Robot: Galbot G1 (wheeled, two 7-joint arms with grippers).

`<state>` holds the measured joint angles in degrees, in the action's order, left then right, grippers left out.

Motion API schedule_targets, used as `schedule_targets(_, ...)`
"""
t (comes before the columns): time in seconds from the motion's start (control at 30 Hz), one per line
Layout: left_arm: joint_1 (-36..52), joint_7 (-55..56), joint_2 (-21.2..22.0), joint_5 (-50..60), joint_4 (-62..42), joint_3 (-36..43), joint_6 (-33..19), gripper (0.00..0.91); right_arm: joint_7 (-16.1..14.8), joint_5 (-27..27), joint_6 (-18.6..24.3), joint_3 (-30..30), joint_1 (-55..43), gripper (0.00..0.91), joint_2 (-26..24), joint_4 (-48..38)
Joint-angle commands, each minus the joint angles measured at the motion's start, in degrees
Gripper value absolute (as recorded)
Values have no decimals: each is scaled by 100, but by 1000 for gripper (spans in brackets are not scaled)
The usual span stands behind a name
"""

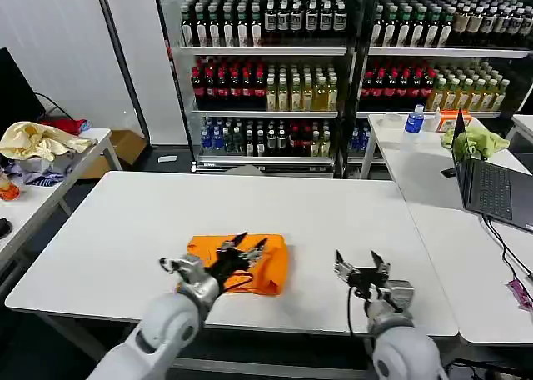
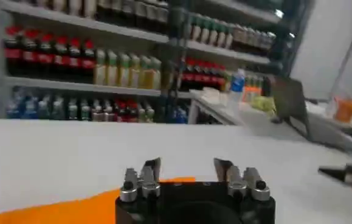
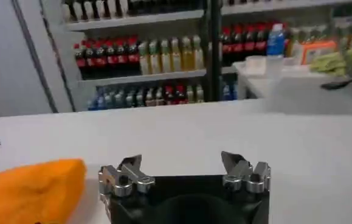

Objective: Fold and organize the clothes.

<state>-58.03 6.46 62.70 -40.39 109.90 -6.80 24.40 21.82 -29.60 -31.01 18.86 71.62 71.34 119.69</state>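
Hovering my left gripper (image 1: 247,248), jaws spread wide and empty, right over the folded orange T-shirt (image 1: 265,267) on the white table (image 1: 125,230), I keep my right gripper (image 1: 360,263), likewise spread, well off to the shirt's right, so left is nearer.

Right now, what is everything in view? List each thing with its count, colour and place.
T-shirt: one, bright orange, folded, on the near middle of the white table.
Drink shelves: rows of bottles, dark, red, yellow and blue, behind the table.
Laptop: one, dark, open, on the right side table.
Lime-green cloth: one, behind the laptop.
Water bottle: one, blue label, on the right side table.
Pale yellow cloth: one, on the left side table.
Left gripper: one, open, over the T-shirt.
Right gripper: one, open, above bare table, right of the T-shirt.
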Motion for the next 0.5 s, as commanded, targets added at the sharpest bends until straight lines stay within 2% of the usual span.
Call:
schedule_targets(0.03,-1606,225,-586,-1135,688,-2573,-53,907,521,-1127,-207,-1237,-1675,907,866,-1440)
schedule_targets(0.2,-1884,297,-672,-1191,809,-2948,-65,907,732,-1386,-209,-1553,-2219,907,1267,-2071)
schedule_targets(0.5,-1974,363,-597,-1159,932,-3002,-46,907,996,-1281,-216,-2129,-2276,907,1474,-2189)
